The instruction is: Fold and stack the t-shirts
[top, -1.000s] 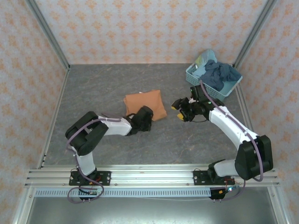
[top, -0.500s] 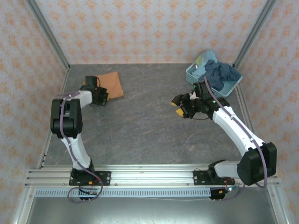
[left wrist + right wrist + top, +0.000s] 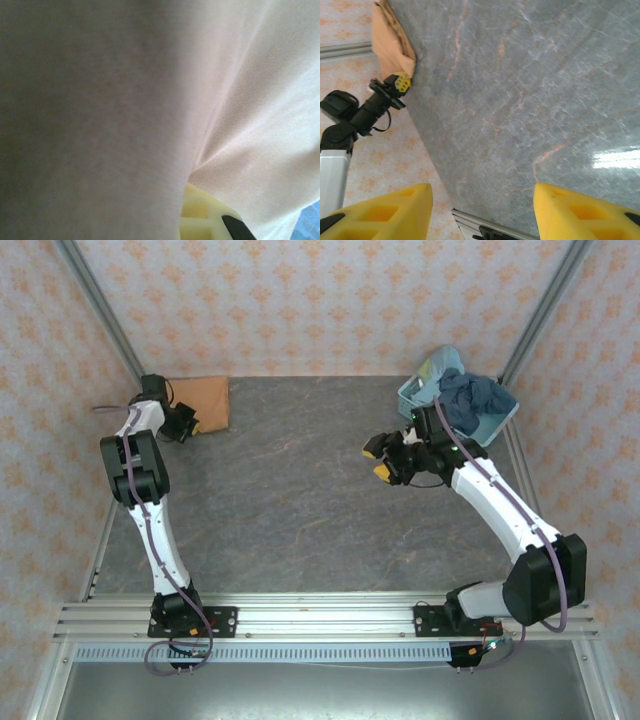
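The folded orange-tan t-shirt (image 3: 207,398) lies in the table's far left corner. My left gripper (image 3: 190,424) is at its near edge, shut on the cloth. In the left wrist view the shirt's fabric (image 3: 125,100) presses against the lens, with one yellow finger (image 3: 202,217) below it. The right wrist view also catches the shirt (image 3: 390,40) and the left gripper (image 3: 400,82) at its corner. My right gripper (image 3: 377,458) hovers open right of centre, over bare table (image 3: 520,100), with nothing between its fingers. Dusty blue t-shirts (image 3: 470,395) fill the basket.
The light-blue lattice basket (image 3: 412,405) stands at the far right corner, just behind the right arm's wrist. Metal frame posts and patterned walls close in the table on three sides. A rail (image 3: 300,615) runs along the near edge.
The left gripper has swept the orange-tan shirt from the table's middle to the far left corner. The right gripper drifted slightly back and left, staying open.
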You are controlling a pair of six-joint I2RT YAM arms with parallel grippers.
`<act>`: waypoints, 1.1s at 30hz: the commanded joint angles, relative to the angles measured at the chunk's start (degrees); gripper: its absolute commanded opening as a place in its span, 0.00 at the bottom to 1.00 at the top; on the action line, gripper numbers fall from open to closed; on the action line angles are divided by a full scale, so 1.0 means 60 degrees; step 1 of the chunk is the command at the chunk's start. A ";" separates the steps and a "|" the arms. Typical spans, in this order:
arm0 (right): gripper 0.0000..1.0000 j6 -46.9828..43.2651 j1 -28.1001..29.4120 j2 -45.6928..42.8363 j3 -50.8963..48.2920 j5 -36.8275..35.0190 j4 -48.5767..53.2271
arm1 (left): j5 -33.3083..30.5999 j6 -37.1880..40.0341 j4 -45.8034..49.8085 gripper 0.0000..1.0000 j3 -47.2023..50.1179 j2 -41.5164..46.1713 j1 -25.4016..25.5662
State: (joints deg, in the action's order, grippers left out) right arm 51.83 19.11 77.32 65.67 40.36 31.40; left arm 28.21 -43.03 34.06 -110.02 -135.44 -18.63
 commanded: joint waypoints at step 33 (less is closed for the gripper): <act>0.99 -0.3555 -0.1233 -0.1957 0.1178 -0.6981 0.2451 | -0.8309 0.0299 -0.1636 1.00 0.9401 1.3177 0.3471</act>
State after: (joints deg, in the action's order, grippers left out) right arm 36.36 11.84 68.01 74.13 11.99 40.80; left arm -11.99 -44.45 32.23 -61.25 -62.41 0.45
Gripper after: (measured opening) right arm 0.992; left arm 0.998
